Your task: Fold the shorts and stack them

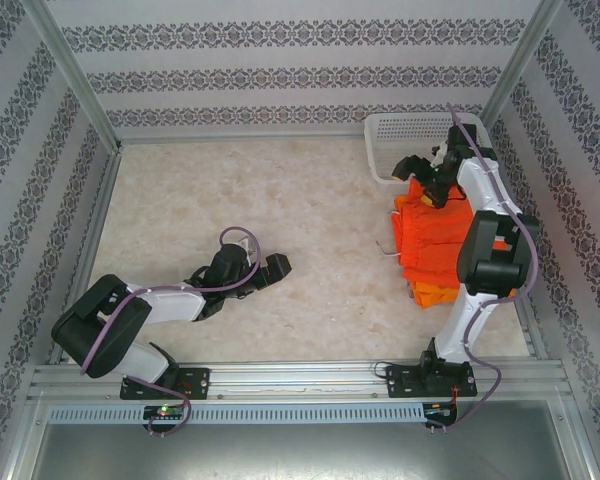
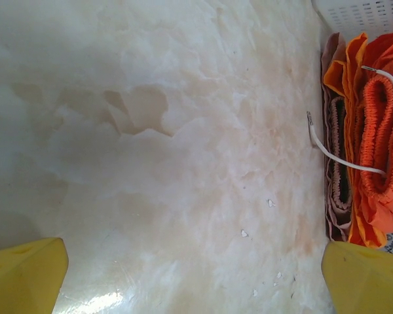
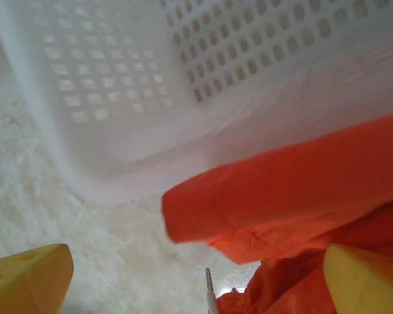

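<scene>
Right gripper (image 1: 421,172) hangs with its two yellow fingers (image 3: 26,278) spread as wide as they go, pinching nothing. Just beneath and ahead of it, more toward its right finger, lies the far end of the pile of folded bright orange cloth shorts (image 1: 435,245). In its wrist view a rounded orange fold sits just in front of the wall of the white plastic lattice basket (image 3: 118,98), which stands directly ahead of the fingers. Whether the fingertips touch the cloth I cannot tell.

From this gripper the pile's long axis runs straight back toward its own arm's base. The pile therefore lies lengthwise under the right arm, which is by far the nearer of the two.

Left gripper (image 1: 276,266) rests low over the pale marbled tabletop (image 2: 150,163), its jaws equally wide apart and holding nothing. The pile is well apart from it, ahead and off to its right. Its wrist view catches the stack edge-on, with dusty pink cloth shorts (image 2: 340,190) as the layer next to the tabletop, as far as that view tells. A white drawstring cord (image 2: 318,140) trails out of the stack toward this gripper.

Any next touch on the pile looks like the right gripper's work, a short drop onto the fold below it. The left one would first have to cross bare table.
</scene>
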`<control>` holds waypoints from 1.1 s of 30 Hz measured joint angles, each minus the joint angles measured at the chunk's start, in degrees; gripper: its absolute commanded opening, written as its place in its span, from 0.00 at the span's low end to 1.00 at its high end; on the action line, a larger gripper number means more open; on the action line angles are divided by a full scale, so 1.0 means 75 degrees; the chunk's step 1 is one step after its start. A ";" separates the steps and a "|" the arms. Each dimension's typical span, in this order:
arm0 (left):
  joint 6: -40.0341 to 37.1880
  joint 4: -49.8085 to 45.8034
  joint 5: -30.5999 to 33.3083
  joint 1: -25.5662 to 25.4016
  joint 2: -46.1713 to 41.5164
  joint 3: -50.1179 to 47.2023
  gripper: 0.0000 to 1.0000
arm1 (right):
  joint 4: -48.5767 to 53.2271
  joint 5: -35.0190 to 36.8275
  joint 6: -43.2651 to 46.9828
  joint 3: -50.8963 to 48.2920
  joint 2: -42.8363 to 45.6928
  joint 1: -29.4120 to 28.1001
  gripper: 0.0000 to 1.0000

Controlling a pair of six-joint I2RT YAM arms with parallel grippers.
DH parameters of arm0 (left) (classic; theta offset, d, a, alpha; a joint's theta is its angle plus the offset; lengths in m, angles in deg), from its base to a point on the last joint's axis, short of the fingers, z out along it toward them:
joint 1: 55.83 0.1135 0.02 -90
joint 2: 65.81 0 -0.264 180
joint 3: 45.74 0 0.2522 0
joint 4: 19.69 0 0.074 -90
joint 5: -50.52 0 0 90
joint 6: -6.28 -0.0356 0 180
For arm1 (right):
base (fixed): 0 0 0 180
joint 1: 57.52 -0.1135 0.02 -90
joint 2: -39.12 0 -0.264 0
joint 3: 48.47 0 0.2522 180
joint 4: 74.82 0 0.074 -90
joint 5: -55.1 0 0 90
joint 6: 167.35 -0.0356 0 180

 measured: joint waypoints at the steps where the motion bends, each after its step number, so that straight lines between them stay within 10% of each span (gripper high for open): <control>1: 0.0000 0.0000 0.0000 0.0000 0.0000 -0.0006 1.00 | 0.0000 0.0000 0.0000 0.0000 -0.0079 -0.0003 0.98; 24: -0.0131 -0.0455 0.0119 0.0058 -0.0391 -0.0015 1.00 | -0.0297 -0.0498 -0.0364 -0.0624 0.0347 -0.0012 0.98; 33: -0.2611 -0.3165 0.2133 0.0670 -0.4179 0.0595 1.00 | -0.2241 -0.0187 -0.0044 -0.2334 0.4602 -0.0653 0.98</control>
